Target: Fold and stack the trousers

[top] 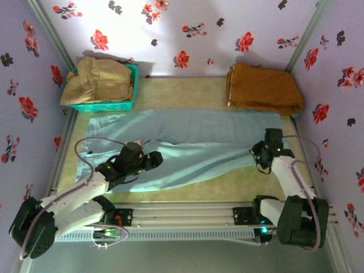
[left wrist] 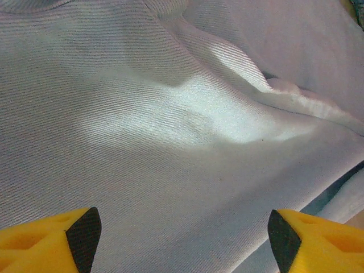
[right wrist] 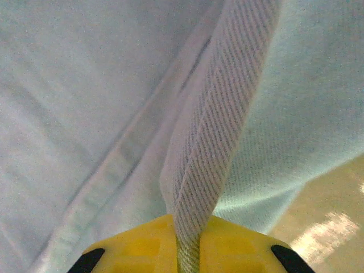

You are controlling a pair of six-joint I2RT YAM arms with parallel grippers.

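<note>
Right end effector (right wrist: 187, 253): closed on a raised fold of the trousers (top: 193, 128). A ridge of twill cloth stands up from between its yellow fingers (right wrist: 136, 244). In the overhead view it sits at the garment's right end, near the table's right edge.

Left end effector (left wrist: 185, 239): jaws wide apart, holding nothing. It is poised low over smooth, lightly rumpled cloth at the left part of the garment; whether the tips touch the cloth cannot be told.

Trousers: one pair, pale light blue, thin fabric. They lie lengthwise across the middle of the table (top: 182, 88) from left to right. The far portion is flat; the near portion is gathered into a long, creased strip running between the two arms.

Basket (top: 108, 106): teal, at the far left corner, holding a beige garment (top: 96, 79) heaped above its rim.

Orange-brown garment (top: 264, 88): folded, at the far right corner, apart from the trousers.
</note>
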